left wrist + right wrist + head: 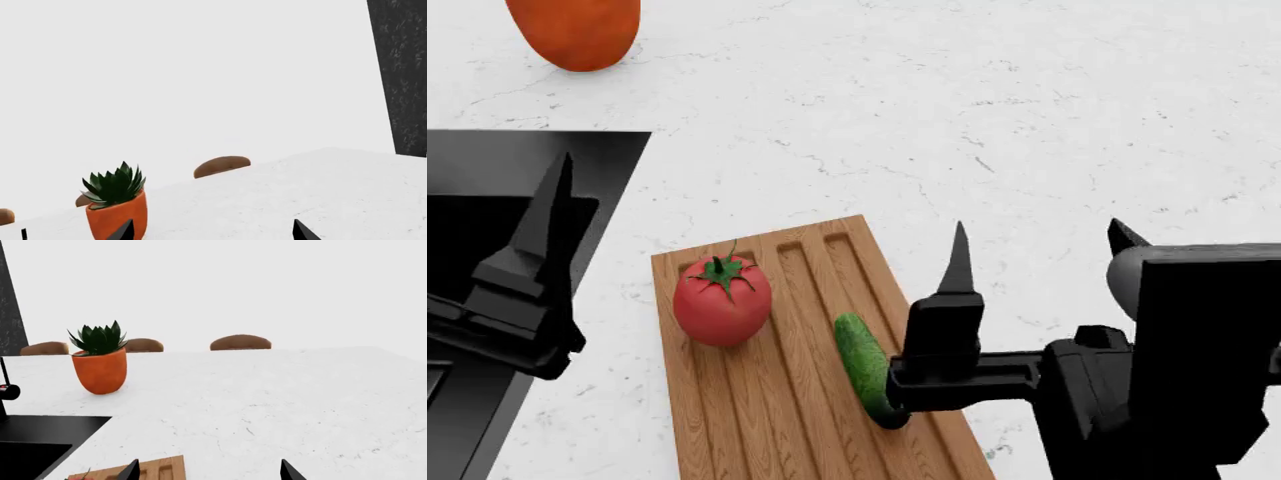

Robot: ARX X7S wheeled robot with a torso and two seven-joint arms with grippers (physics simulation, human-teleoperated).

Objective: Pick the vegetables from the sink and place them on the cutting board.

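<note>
The red tomato [722,300] with its green stem star and the dark green cucumber [865,362] both lie on the grooved wooden cutting board [787,420], the tomato at the left, the cucumber at the middle right. My right gripper [1037,240] is open and empty, just right of the cucumber and above the board's right edge. In the right wrist view [209,471] its jaws stand wide apart over the board's corner [157,467]. My left gripper [212,232] is open and empty. In the head view one of its fingers [550,210] hangs over the black sink [507,160].
An orange pot [577,30] with a spiky green plant [99,339] stands on the white counter [988,120] behind the sink. The black faucet [5,390] shows at the sink's edge. Brown chair backs [240,342] rise beyond the counter's far edge.
</note>
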